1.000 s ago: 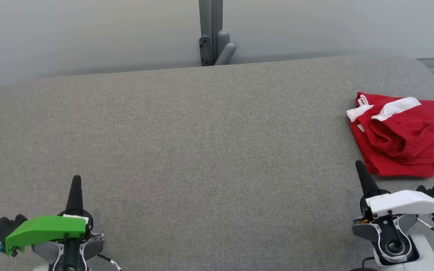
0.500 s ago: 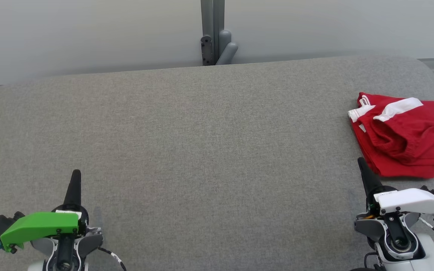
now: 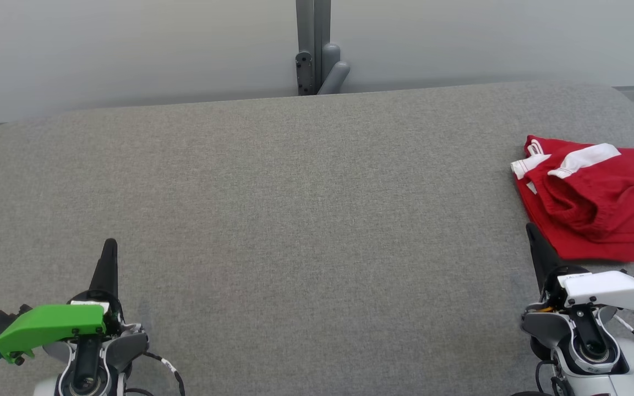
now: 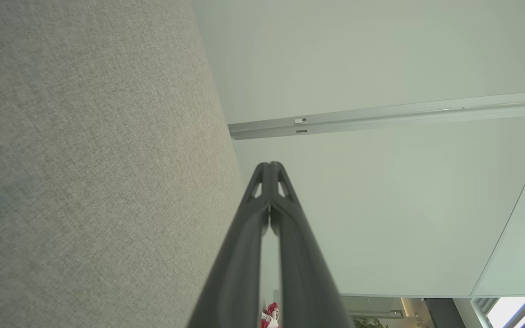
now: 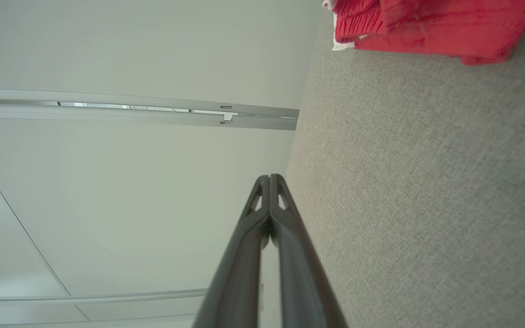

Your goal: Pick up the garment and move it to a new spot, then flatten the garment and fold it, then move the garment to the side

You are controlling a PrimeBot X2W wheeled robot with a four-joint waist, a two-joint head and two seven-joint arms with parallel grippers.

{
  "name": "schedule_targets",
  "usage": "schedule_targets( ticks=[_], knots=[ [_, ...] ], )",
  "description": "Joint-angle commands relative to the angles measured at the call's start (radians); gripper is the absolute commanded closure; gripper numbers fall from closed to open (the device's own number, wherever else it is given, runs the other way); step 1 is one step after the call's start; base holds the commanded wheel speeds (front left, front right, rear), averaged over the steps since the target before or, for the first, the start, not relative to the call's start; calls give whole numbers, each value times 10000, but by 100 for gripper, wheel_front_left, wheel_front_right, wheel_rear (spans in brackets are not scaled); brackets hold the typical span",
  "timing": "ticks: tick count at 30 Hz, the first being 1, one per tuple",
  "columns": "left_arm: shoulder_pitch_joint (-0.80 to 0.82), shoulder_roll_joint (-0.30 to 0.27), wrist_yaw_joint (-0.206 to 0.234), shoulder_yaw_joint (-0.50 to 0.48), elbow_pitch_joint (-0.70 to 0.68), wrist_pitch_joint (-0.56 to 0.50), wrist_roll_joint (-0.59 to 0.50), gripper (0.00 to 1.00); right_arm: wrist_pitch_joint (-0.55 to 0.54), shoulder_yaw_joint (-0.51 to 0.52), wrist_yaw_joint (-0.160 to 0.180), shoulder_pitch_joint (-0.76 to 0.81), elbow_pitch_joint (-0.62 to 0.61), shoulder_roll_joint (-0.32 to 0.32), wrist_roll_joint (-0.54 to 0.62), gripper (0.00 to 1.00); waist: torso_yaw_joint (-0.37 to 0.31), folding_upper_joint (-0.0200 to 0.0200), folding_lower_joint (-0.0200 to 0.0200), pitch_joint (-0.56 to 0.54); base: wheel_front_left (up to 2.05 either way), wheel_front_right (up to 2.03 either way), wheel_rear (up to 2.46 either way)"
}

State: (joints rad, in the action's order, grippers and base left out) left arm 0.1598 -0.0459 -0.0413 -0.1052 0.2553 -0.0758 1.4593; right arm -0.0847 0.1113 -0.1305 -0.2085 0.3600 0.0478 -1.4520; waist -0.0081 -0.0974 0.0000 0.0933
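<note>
Soft, creased red cloth garment (image 3: 597,220) upon a matt, coarse-woven, slightly rough grey fabric surface (image 3: 295,220).

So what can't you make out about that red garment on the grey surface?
Head view: the red garment runs off the right edge; its own folds hide its shape.
Left wrist view: a scrap of it between the fingers of the left end effector, too small.
Right wrist view: the top edge crops it.

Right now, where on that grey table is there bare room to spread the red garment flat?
The grey table is bare from its far edge down to the left gripper and across to the right gripper. Only the right edge is crowded: the red shorts lie bunched there, close beside the right gripper.
</note>
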Motion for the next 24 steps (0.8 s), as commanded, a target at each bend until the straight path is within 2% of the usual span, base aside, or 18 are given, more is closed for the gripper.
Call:
schedule_targets(
  ticks=[1, 17, 24],
  knots=[
    [178, -65, -62, -71, -103, -80, 297, 100, -91, 49, -5, -79, -77, 66, -250, 100, 7, -1, 0, 1, 0, 0, 0],
    [322, -72, -77, -154, -180, -379, 1452, 100, -389, 212, -4, -162, -126, 84, -1468, 100, 70, -1, 0, 9, 0, 0, 0],
    [319, -71, -79, -153, -182, -381, 1445, 100, -386, 209, -4, -148, -125, 87, -1508, 100, 75, -1, 0, 10, 0, 0, 0]
  ],
)
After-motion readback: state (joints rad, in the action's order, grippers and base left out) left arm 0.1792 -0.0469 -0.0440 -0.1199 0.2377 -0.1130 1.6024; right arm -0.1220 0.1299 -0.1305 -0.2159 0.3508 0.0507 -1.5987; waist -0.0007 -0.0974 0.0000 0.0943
